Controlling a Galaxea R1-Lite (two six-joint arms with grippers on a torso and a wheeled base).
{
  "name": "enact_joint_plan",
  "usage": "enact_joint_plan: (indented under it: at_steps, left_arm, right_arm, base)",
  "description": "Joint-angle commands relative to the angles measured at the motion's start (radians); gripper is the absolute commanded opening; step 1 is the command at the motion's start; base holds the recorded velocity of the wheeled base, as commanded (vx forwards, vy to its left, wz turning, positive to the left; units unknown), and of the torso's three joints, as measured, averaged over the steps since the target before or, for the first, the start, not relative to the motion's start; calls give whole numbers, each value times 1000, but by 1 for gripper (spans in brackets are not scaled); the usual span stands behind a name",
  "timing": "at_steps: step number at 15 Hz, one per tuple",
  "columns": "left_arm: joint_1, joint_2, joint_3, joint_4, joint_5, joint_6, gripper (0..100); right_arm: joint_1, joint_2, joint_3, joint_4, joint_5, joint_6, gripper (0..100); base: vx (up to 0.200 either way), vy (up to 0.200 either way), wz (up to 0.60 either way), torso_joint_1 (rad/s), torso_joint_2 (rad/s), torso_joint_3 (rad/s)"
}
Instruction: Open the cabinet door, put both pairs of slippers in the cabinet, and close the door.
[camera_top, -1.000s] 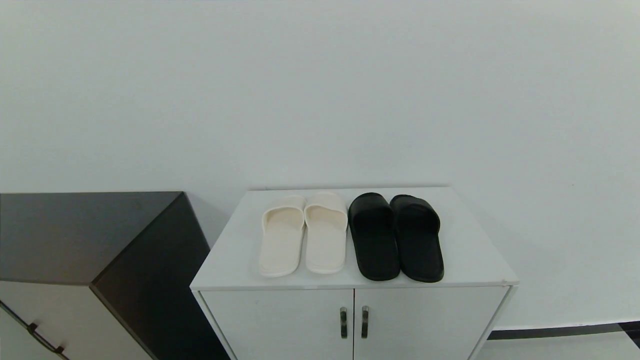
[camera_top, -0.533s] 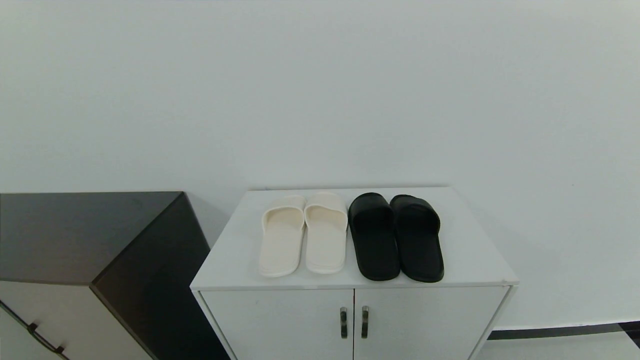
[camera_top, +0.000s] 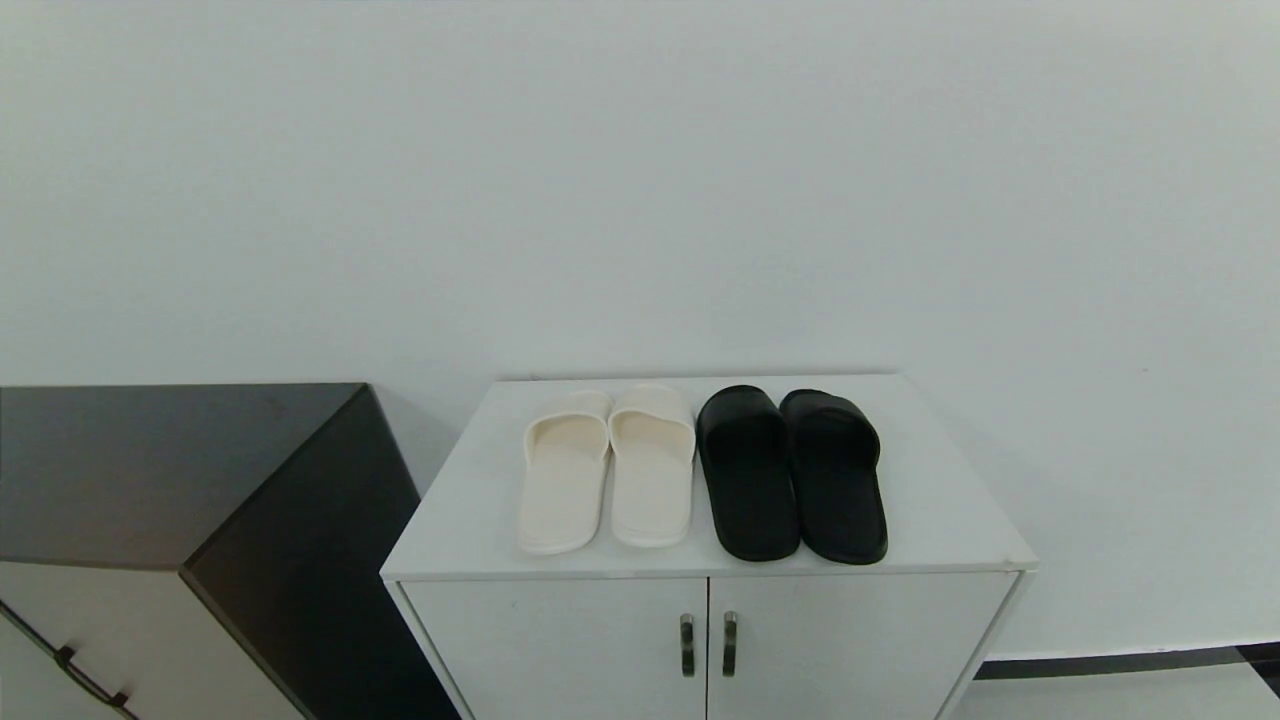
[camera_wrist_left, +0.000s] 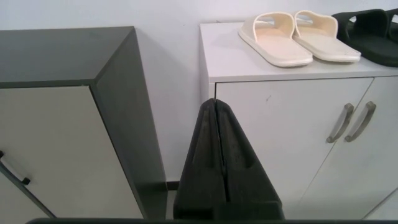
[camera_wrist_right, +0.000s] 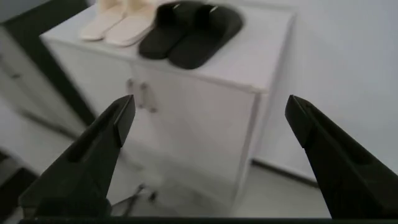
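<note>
the cream foam slippers (camera_top: 605, 470) and black rubber slippers (camera_top: 790, 475) sat paired atop the white two-door cabinet (camera_top: 465, 515), doors shut. the left end effector (camera_wrist_left: 216, 109) was pinched closed, empty; the right end effector (camera_wrist_right: 209, 102) gaped wide, empty, likely readied for the metal handles (camera_top: 687, 644).

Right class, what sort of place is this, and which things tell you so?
Probably a home entryway, or a mock-up of one: a white cabinet against a bare wall, white slippers and black slippers on top.
</note>
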Motion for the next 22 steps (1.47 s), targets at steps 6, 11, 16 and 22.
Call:
enact_joint_plan:
  at_steps: [6, 11, 16, 22]
  left_arm:
    - [1, 1, 0, 0, -3, 0, 0]
    - [1, 1, 0, 0, -4, 3, 0]
    - [1, 1, 0, 0, -4, 2, 0]
    - [1, 1, 0, 2, -4, 2, 0]
  right_arm:
    - [718, 819, -221, -417, -496, 429, 100]
    - [790, 1141, -480, -420, -748, 458, 100]
    - [761, 1419, -700, -423, -938, 458, 100]
    - [655, 1623, -752, -670, -947, 351, 100]
  base:
    - [0, 0, 0, 0, 0, 0]
    - [0, 0, 0, 0, 0, 0]
    - [0, 0, 0, 0, 0, 0]
    - [0, 0, 0, 0, 0, 0]
